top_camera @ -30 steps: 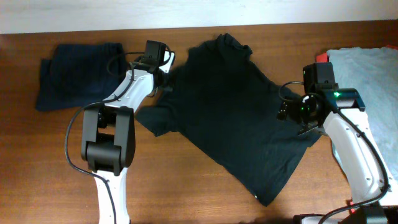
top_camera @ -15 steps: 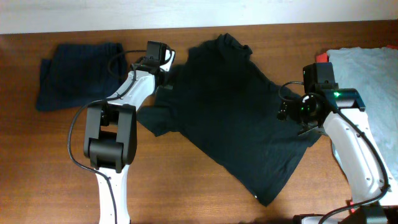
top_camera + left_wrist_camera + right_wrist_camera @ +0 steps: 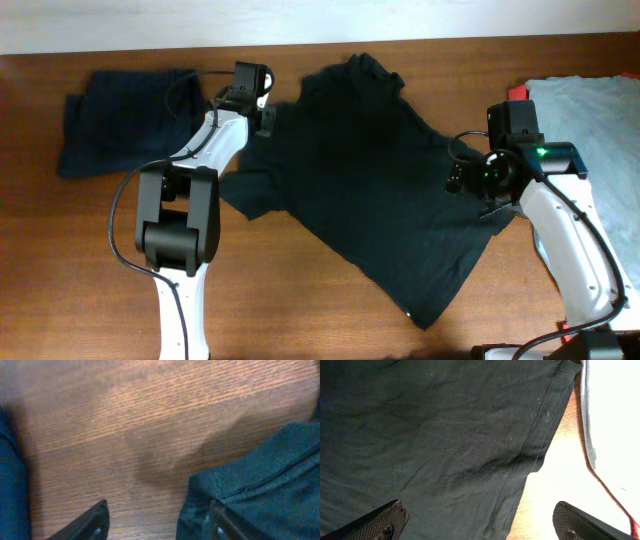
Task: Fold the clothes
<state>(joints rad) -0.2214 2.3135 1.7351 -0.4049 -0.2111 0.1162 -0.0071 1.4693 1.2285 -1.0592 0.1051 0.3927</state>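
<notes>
The black T-shirt (image 3: pixel 370 170) of the clothes lies spread diagonally across the middle of the wooden table (image 3: pixel 300 300). At its upper left sleeve edge my left gripper (image 3: pixel 264 112) stands open. In the left wrist view, bare wood shows between the fingers of the left gripper (image 3: pixel 155 525), and the right finger (image 3: pixel 220 522) rests at the edge of the black fabric (image 3: pixel 260 485). My right gripper (image 3: pixel 468 182) hovers wide open over the shirt's right side. In the right wrist view the shirt hem (image 3: pixel 530 460) runs between the spread fingers of the right gripper (image 3: pixel 480 527), which hold nothing.
A folded navy garment (image 3: pixel 125 120) lies at the back left; its edge (image 3: pixel 10 485) shows in the left wrist view. A light grey-blue garment (image 3: pixel 590 110) lies at the far right, with a red one (image 3: pixel 517 92) at its corner. Bare wood runs along the front.
My left gripper has opened and let go of the shirt's sleeve, and has drawn back slightly toward the far edge. The right arm has not moved.
</notes>
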